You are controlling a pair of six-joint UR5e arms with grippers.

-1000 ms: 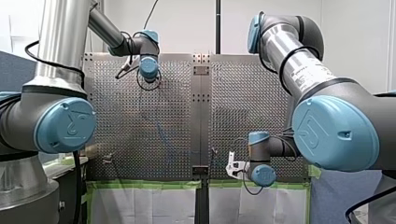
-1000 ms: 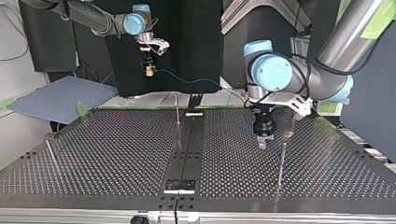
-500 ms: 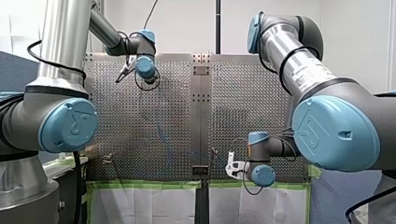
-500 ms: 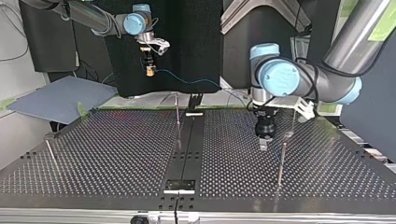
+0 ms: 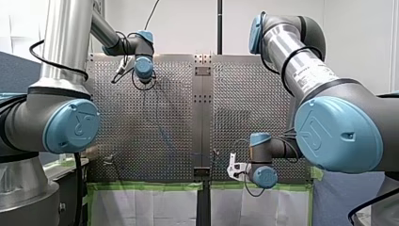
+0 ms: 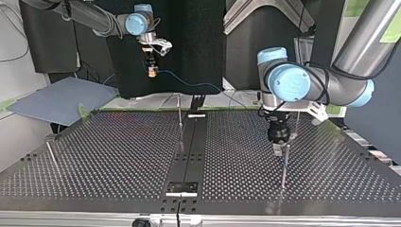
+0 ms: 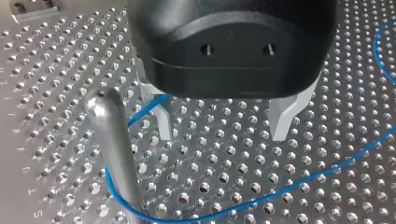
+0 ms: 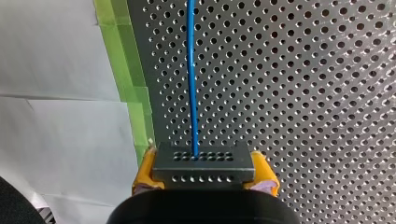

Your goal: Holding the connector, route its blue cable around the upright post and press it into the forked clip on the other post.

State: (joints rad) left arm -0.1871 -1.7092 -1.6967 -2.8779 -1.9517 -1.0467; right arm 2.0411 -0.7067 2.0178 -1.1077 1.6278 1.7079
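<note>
Right wrist view: your right gripper (image 8: 204, 173) is clenching the perforated connector (image 8: 203, 161). Its blue cable (image 8: 191, 70), probably limp, is curving round the upright post (image 7: 112, 140) beside your spread, empty left gripper (image 7: 223, 128); pinch it there.

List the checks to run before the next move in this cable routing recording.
1. Connector clamped in my right gripper, between its yellow pads: ok.
2. Blue cable leaves the connector straight, with no kink in the right wrist view: ok.
3. Blue cable curves round the foot of the upright post: ok.
4. My left gripper is open beside that post, with nothing between its fingers: ok.
5. Blue cable pressed into the forked clip: cannot tell, as no view shows the clip clearly.
</note>
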